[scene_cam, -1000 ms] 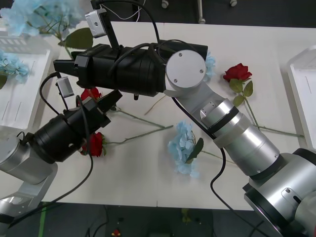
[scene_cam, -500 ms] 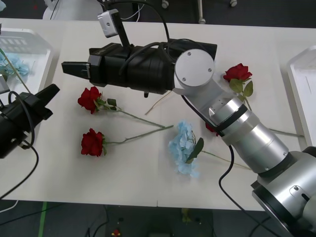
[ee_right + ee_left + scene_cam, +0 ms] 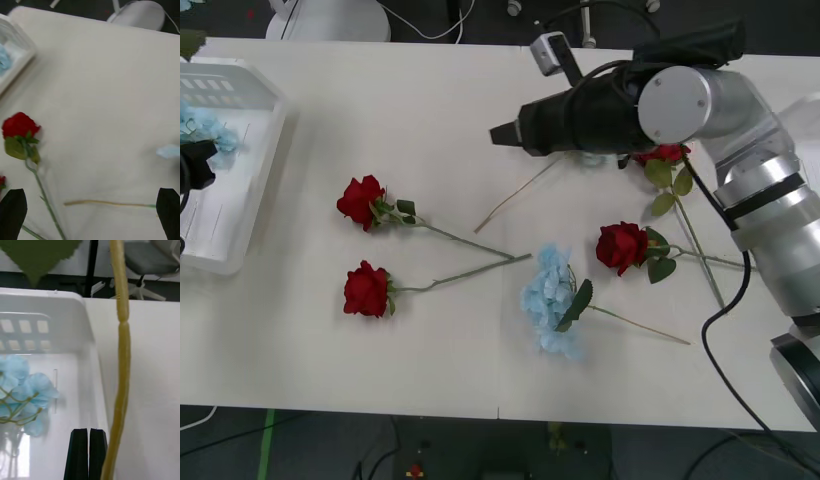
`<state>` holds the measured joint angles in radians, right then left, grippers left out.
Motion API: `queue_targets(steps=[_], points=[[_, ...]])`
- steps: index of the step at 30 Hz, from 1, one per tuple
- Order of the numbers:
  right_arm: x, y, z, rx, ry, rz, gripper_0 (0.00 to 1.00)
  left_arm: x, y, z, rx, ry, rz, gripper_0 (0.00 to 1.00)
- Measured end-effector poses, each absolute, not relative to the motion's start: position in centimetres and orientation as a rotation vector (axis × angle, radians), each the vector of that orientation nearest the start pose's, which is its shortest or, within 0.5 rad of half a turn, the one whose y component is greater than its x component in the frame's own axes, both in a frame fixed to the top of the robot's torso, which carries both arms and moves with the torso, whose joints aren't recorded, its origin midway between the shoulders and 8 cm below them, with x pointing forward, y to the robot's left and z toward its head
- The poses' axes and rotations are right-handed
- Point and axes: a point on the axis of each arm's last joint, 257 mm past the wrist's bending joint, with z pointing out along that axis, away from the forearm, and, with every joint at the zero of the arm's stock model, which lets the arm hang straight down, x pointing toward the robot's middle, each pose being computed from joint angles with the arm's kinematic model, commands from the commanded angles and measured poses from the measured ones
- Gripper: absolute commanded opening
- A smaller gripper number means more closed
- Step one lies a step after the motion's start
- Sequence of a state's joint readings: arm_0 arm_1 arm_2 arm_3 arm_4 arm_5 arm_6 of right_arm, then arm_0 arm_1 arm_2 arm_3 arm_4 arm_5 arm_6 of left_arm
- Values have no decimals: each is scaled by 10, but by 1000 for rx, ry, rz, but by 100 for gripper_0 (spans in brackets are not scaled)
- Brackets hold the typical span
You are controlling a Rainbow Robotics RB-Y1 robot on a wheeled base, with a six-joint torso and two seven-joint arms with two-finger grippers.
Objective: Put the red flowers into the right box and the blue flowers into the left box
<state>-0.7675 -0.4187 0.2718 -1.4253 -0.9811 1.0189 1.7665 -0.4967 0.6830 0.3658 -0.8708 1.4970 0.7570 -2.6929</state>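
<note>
four red flowers and two blue flowers on table

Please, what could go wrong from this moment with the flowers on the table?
The stems of the farther red flower and the nearer red flower meet beside the blue flower; lifting one may drag the others. The open right end effector hangs nearby. A stem runs beside the shut left end effector over the left box; if poorly held, it may fall outside.

Four red flowers and two blue flowers are counted beside one left box.
</note>
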Motion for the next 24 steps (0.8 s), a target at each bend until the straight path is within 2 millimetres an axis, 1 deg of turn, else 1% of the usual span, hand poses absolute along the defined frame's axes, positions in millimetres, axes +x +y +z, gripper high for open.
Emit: queue_targets(steps=[3, 5, 9, 14, 18, 20, 21, 23, 24], points=[[595, -73, -141, -630, 2143, 476, 100, 613, 502, -177, 119, 1908, -79, 0], [598, -99, -153, -583, 2217, 394, 100, 607, 523, -185, 121, 1958, -9, 0], [598, -136, -172, -570, 2307, 255, 100, 588, 567, -195, 76, 2046, 82, 0], [606, -189, -207, -492, 2409, 107, 100, 561, 613, -205, 17, 2159, 188, 0], [607, -235, -237, -421, 2489, -23, 100, 545, 637, -216, -51, 2229, 273, 0], [607, -257, -248, -396, 2518, -97, 100, 539, 646, -219, -131, 2244, 284, 0], [605, -265, -254, -385, 2533, -118, 100, 537, 650, -220, -172, 2246, 287, 0], [602, -275, -263, -367, 2559, -135, 100, 534, 656, -222, -242, 2247, 291, 0], [601, -280, -268, -359, 2571, -148, 100, 532, 659, -223, -260, 2252, 299, 3]])
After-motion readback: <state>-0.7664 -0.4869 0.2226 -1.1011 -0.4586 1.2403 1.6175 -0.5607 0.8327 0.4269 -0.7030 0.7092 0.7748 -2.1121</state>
